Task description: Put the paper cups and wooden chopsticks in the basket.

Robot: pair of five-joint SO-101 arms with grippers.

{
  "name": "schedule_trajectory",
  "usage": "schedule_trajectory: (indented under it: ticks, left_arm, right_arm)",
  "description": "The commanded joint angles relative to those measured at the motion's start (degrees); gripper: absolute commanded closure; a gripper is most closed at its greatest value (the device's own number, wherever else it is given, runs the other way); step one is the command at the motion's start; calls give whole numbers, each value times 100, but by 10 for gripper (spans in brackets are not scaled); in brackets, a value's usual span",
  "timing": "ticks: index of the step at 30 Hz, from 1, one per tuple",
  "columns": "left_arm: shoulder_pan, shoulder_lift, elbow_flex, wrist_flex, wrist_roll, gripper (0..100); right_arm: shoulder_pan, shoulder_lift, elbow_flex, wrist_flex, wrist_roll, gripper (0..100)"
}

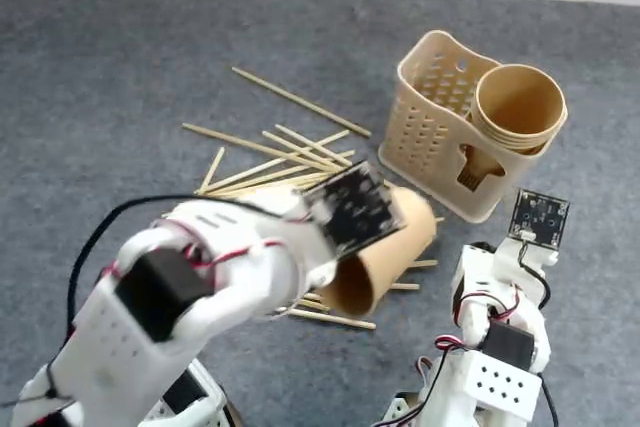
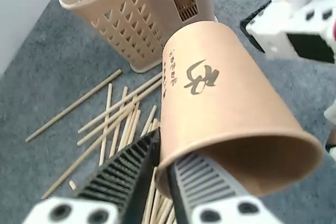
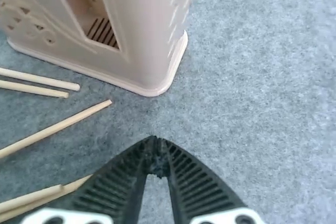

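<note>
Holding entry, one moment.

- Left gripper [image 2: 160,153]: jaws nearly closed, pinching the rim wall of one cup [image 2: 226,103], one jaw inside the mouth and one outside.
- Cup: on its side with its base toward the basket [image 1: 430,132], which stands at 1 o'clock from it in the high view. It is probably lifted off the tabletop [image 1: 120,67], though the arm hides its underside.
- Stacked cups [image 1: 518,107]: nested upright in the basket's 3 o'clock compartment.
- Chopsticks [image 1: 280,152]: loose on the tabletop, fanned from 10 o'clock of the held cup round to 6 o'clock, some passing beneath it.
- Right gripper [image 3: 156,156]: jaws pressed together, holding nothing, low over the tabletop at about 5 o'clock of the basket.

Risks, as judged:
- The grip is on thin paper at the rim alone. The cup could swing, buckle or slip out if the arm tilts it sharply.
- The cup must be turned upright and centred over the stack. If it comes in off-line, it could catch the stack's lip or the basket wall and shove the light basket.
- The right arm stands close by, so a wide swing toward the basket could strike it.
</note>
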Motion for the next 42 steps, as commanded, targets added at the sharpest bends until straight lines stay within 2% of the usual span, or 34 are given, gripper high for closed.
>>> schedule_trajectory:
  ticks: [1, 10, 23, 35, 42]
  left_arm:
    - [-31, 1059, -1367, 53, -53, 994]
    - [-31, 2730, -3723, 53, 185, 994]
    - [-31, 4901, -6220, 9, 185, 994]
    - [-224, 6360, -7908, 9, 185, 989]
    - [-251, 6730, -8277, 0, 185, 975]
  right_arm:
    - [66, -75, -92, -92, -18, 992]
    - [66, -75, -84, -101, -18, 992]
    - [57, -75, -84, -110, -9, 992]
    - [48, -75, -84, -110, -9, 992]
    - [31, -75, -84, -110, -9, 992]
